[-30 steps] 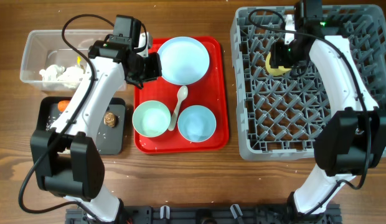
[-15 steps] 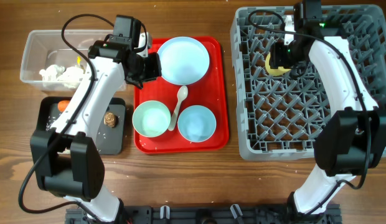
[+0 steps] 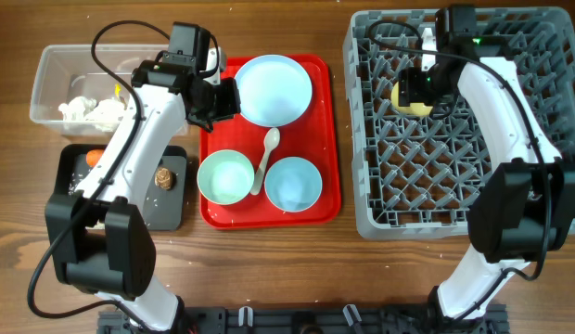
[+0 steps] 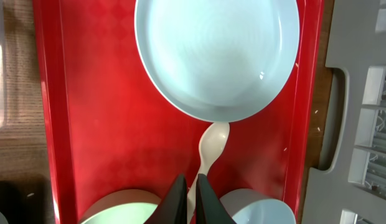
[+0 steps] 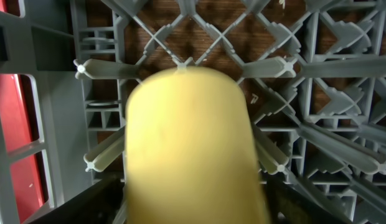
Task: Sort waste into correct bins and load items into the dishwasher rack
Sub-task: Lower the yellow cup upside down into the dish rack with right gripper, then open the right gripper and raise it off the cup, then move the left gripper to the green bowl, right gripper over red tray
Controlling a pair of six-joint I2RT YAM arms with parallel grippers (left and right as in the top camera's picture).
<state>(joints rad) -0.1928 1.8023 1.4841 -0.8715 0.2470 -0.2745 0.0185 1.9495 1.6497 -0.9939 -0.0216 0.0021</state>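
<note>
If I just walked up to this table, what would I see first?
Probably the bright red tray in the middle, holding a big light-blue plate, a pale green bowl, a light-blue bowl and a white spoon. Next comes the huge grey rack on the right, where a little yellow cup stands out near its top left corner in the overhead view.

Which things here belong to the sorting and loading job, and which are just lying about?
Job: plate, green bowl, blue bowl, spoon, yellow cup, rack, clear tub, tissues, black tray, carrot, brown lump.
Lying about: red tray, under the dishes.
</note>
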